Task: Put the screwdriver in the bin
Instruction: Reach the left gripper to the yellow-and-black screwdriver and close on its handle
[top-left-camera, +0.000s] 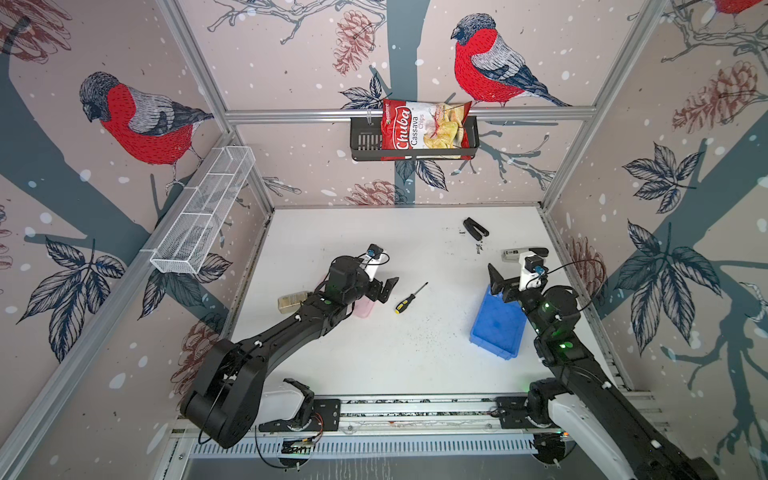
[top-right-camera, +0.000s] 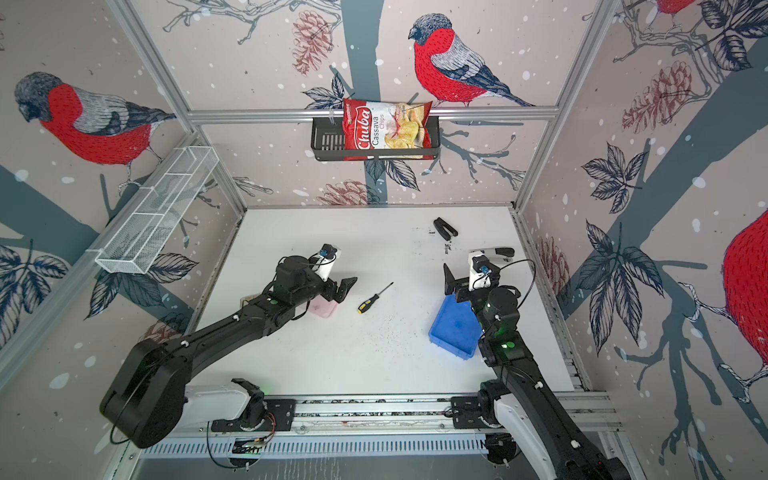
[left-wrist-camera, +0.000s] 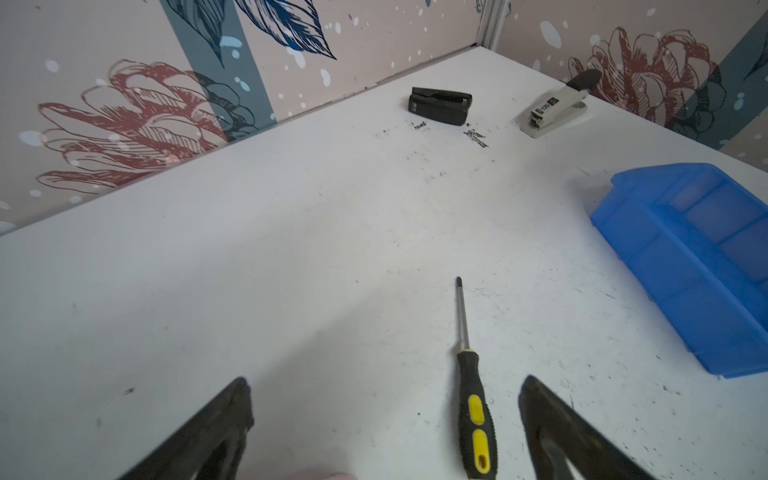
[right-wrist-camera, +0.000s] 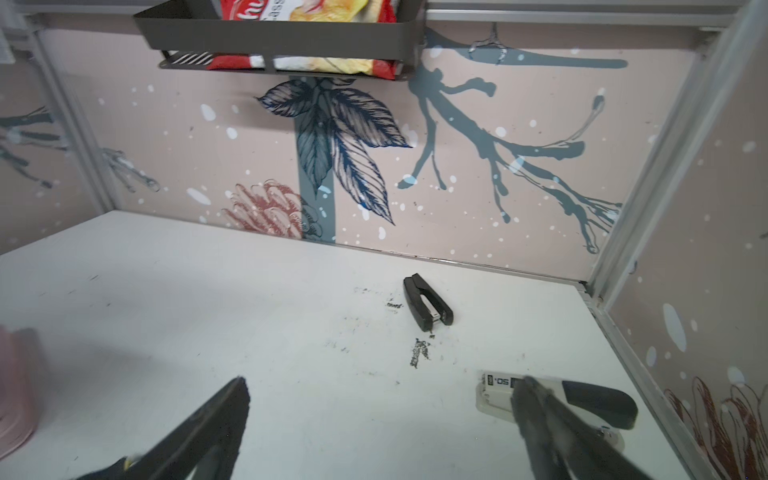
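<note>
**A:** Where is the screwdriver (top-left-camera: 410, 298) placed in both top views?

**B:** It is laid flat on the white table (top-left-camera: 374, 353), mid-field, just beside the left gripper (top-left-camera: 386, 289), whose jaws are spread wide and empty. The bin (top-left-camera: 494, 328) is set well apart, partly under the right arm (top-left-camera: 557, 320). The right gripper (top-left-camera: 500, 283) is also spread wide by the bin's far end, with nothing gripped.

**A:** And the left wrist view?

**B:** The handle is framed between the fingers (left-wrist-camera: 540, 407), but off-centre. It is judged that a lopsided close could roll it away, or that the shaft could be caught on the bin wall at release.

**A:** The right wrist view?

**B:** The bin is not shown, and only a bit of the screwdriver's handle is seen at the bottom left edge. A black stapler (right-wrist-camera: 428, 307) and a white stapler (right-wrist-camera: 498, 390) are seen on scuffed, speckled tabletop.

**A:** The room?

**B:** The walls (top-left-camera: 291, 62) are papered with bullfinches and pinecones. A chip bag (top-left-camera: 424, 129) is lodged in a black basket (top-left-camera: 365, 141), and a mesh basket (top-left-camera: 203, 212) is hung on the left.
</note>
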